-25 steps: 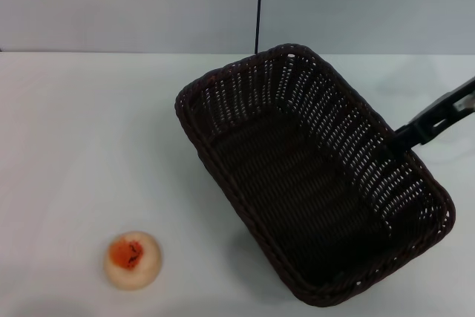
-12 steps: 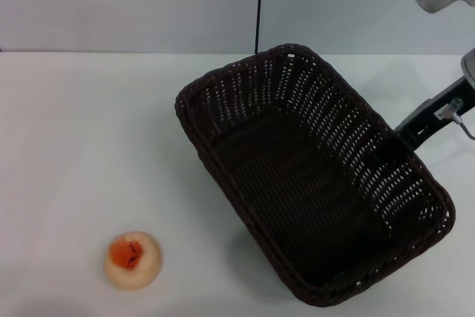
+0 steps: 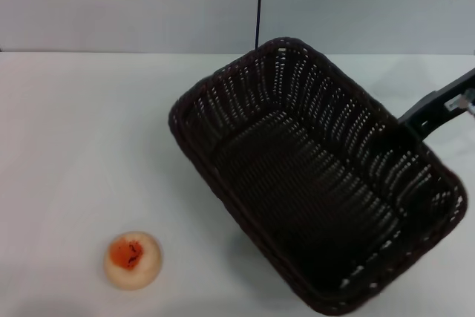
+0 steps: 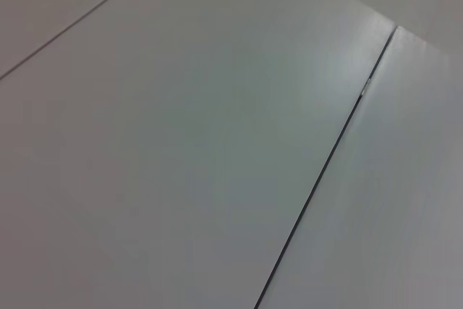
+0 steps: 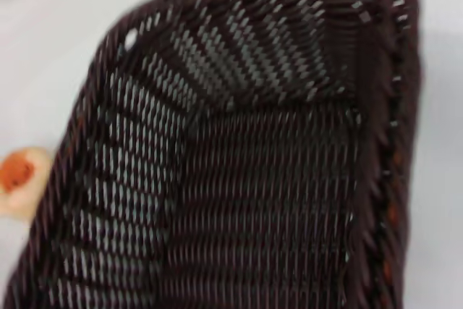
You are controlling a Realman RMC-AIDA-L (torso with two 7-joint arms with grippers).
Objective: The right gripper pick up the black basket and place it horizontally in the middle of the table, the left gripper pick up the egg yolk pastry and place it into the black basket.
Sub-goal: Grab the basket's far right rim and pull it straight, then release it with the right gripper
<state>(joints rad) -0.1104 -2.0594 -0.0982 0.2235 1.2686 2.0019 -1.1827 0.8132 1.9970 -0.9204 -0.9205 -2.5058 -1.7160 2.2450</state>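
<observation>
Desk (image 3: 67, 124): wide, white, carrying both task items.

Black basket (image 3: 312, 176): right of centre, long axis diagonal, running from far-left to near-right; not yet horizontal, not yet in the middle. Appears raised or tipped off the desk, judging by the larger outline. Needs a turn plus a shift leftward before set-down.

Right hand (image 3: 410, 130): at the basket's far-right long rim, arm coming in from the right edge. Clamped on the rim, by the look of it. Right wrist view filled with the basket interior (image 5: 260, 200), open side toward the camera.

Egg yolk pastry (image 3: 132, 259): near-left on the desk, well apart from the basket, orange patch up. Also glimpsed beyond the basket wall in the right wrist view (image 5: 18, 179). Lies on the left side, so suited to the left arm.

Left hand: not visible in any view; left wrist view shows only a plain panel seam.

Change versus half a second ago: basket rim shifted outward and looks bigger, consistent with lifting; pastry unmoved.
</observation>
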